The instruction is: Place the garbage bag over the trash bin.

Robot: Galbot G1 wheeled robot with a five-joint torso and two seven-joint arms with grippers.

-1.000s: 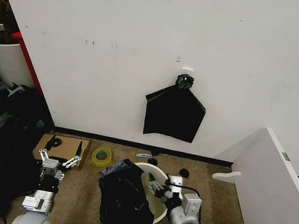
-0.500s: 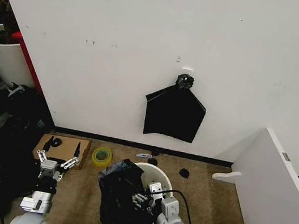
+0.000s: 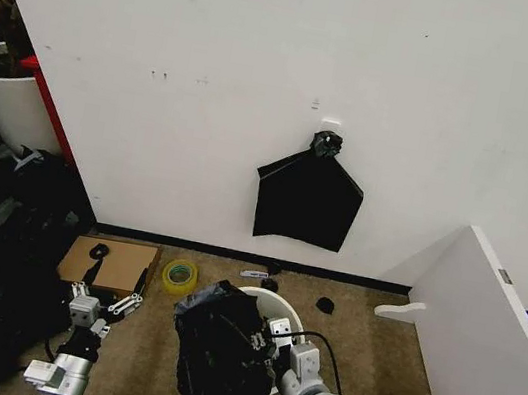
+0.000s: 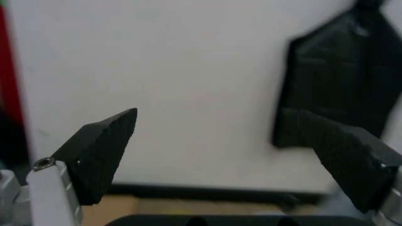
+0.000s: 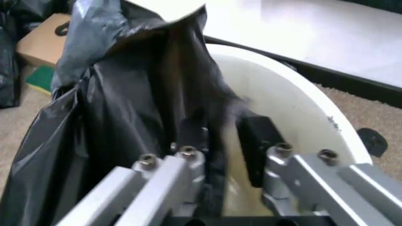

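The bin (image 3: 282,312) stands on the carpet near the wall, mouth upward, its white rim showing on the side away from the robot's left. The bag (image 3: 217,357) is draped over the bin's left side — a tall, crumpled black mass whose long axis runs roughly upright, its peaked top above the rim and its lower end trailing toward the floor close to the robot. In the right wrist view the bag (image 5: 107,117) covers one side of the bin (image 5: 301,108), with a fold of plastic hanging over the rim into the pale interior.

The right gripper (image 3: 262,343) is at the bin's mouth, right against the bag's inner edge. In its own wrist view the right gripper (image 5: 223,136) has its fingers (image 5: 257,136) nearly shut, one on each side of the hanging fold; one finger is half buried in the plastic, the other lies against the bin's inner wall. Whether the fold is actually pinched cannot be told — the jaws are nearly shut and still closing.

The left gripper (image 3: 107,300) hovers high over the carpet, well apart from the bin, over by a cardboard sheet (image 3: 111,263) and a yellow tape roll (image 3: 179,274). In the left wrist view the left gripper (image 4: 232,155) has its jaws wide apart and empty, facing the wall, where a flat black bag (image 4: 342,80) hangs from a hook.
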